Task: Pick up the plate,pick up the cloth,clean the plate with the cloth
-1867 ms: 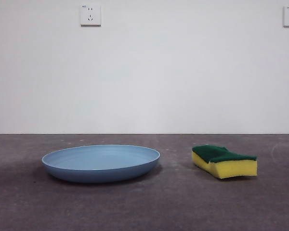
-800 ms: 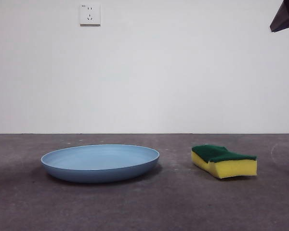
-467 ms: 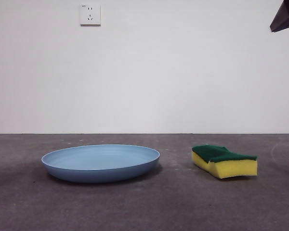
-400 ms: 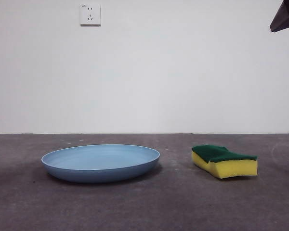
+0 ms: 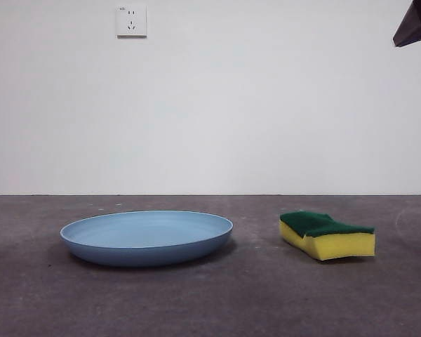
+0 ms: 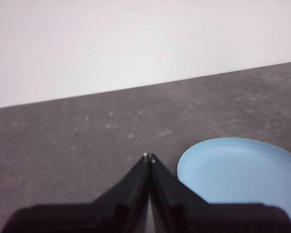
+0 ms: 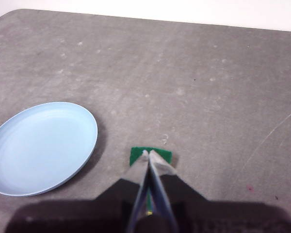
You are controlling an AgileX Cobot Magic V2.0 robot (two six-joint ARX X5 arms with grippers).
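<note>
Front view shows the plate [image 5: 146, 237] lying flat on the desk [image 5: 217, 302] at left, with the cloth [image 5: 327, 234], really a yellow sponge with a green top, well apart to its right; both lie free, neither grasped. The left hand [image 6: 149, 156], pinched together and empty, hangs well above the desk, short of the plate and to its left, likely staged to lift it. The right hand [image 7: 149, 154], likewise pinched and empty, is held still high up, to the right of the cloth.
</note>
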